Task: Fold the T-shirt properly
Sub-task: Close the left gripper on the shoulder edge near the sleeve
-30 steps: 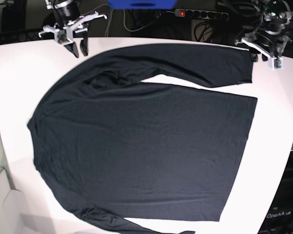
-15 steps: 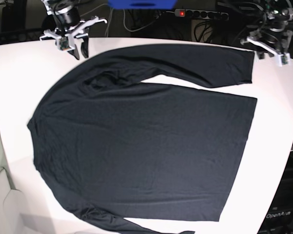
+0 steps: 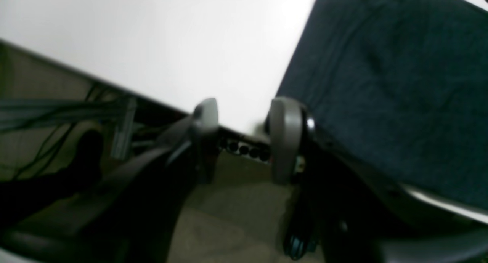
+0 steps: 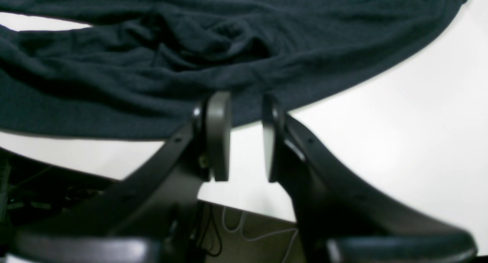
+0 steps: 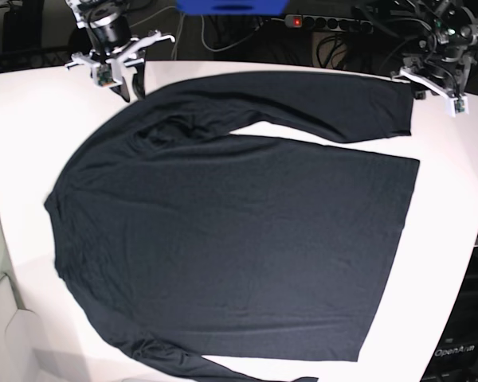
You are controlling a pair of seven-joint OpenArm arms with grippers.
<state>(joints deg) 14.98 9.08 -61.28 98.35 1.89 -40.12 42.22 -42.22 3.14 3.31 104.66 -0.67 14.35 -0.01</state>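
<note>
The T-shirt [image 5: 239,231], dark navy and long-sleeved, lies spread flat on the white table [image 5: 32,119], with one sleeve stretched along the back edge and the other at the front edge. My right gripper [image 5: 131,83] hovers at the back left, just off the shoulder. In the right wrist view this gripper [image 4: 246,141] is open, with bare table between its fingers and wrinkled shirt fabric [image 4: 190,64] just beyond. My left gripper [image 5: 417,89] is by the back sleeve's cuff. In the left wrist view it [image 3: 244,141] stands open and empty over the table edge, the cuff [image 3: 381,84] to its right.
Behind the table run a power strip [image 5: 296,21] with a red light, cables and a blue object [image 5: 231,6]. A black box [image 5: 460,350] stands past the table's front right edge. The floor [image 3: 228,217] shows below the back edge.
Both arms have shifted slightly near the back edge, the left one up and then back down by the cuff. The shirt has not moved.
</note>
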